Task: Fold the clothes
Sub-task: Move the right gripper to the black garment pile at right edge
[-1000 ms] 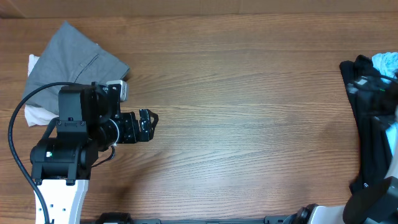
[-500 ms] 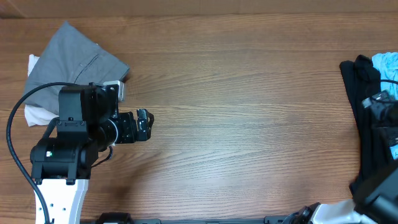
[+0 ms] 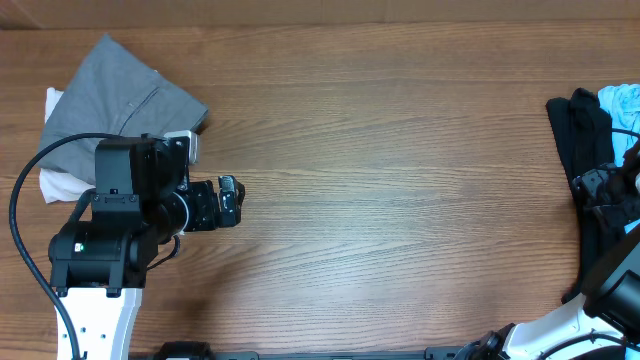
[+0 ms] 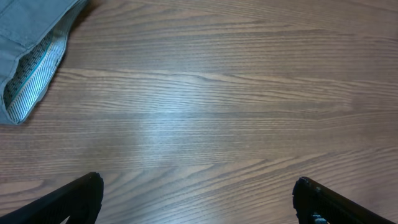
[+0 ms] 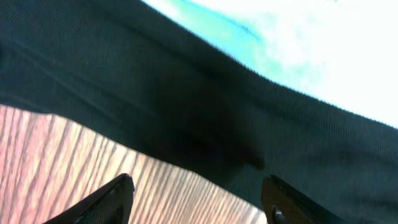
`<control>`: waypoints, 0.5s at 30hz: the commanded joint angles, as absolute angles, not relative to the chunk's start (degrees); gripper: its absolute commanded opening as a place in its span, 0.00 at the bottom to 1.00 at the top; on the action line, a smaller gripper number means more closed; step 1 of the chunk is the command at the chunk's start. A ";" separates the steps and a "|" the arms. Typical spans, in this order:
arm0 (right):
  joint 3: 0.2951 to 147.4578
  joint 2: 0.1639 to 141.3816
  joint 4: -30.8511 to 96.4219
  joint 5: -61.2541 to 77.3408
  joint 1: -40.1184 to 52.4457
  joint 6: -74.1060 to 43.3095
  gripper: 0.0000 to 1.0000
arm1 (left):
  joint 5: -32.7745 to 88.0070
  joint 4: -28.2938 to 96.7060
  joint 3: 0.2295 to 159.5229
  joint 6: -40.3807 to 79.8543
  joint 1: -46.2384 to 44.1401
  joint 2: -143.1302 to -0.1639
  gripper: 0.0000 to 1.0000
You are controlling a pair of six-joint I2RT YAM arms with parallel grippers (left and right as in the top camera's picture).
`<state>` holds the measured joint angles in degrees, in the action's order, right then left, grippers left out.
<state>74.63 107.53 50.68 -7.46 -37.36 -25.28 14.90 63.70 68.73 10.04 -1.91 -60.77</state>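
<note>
Your right gripper [image 5: 199, 200] hangs over the black garment [image 3: 580, 140] heaped at the right edge of the frame, jaws spread wide and empty, likely lined up to pinch its fabric; light blue cloth [image 3: 621, 98] peeks out above it. Your left gripper [image 4: 199, 205], jaws even wider and empty, hovers over bare desk [image 3: 400, 180] beside the grey garment [image 3: 110, 90] at upper left.

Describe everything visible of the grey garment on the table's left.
The grey garment is soft fabric, loosely folded into a rumpled wedge at the table's far left corner. A stitched seam crosses its top; the left wrist view shows a finely striped lining at one edge. A white cloth pokes out from under its left side. From overhead the left arm hides its near edge; the left gripper, jaws open, hangs clear of it.
</note>
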 commanded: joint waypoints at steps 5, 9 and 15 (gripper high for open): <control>70.46 108.36 48.16 -9.43 -37.15 -25.36 0.70 | 14.41 64.07 70.35 8.75 -2.28 -61.01 1.00; 70.17 108.49 47.81 -9.43 -37.15 -25.34 0.50 | 14.41 64.53 70.35 8.73 -2.28 -61.01 1.00; 71.53 108.38 48.64 -7.94 -37.15 -25.34 0.04 | 14.41 64.90 70.35 8.73 -2.28 -61.01 1.00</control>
<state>70.67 108.07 48.36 -8.49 -37.34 -25.26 14.70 64.77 68.73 10.04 -1.91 -60.77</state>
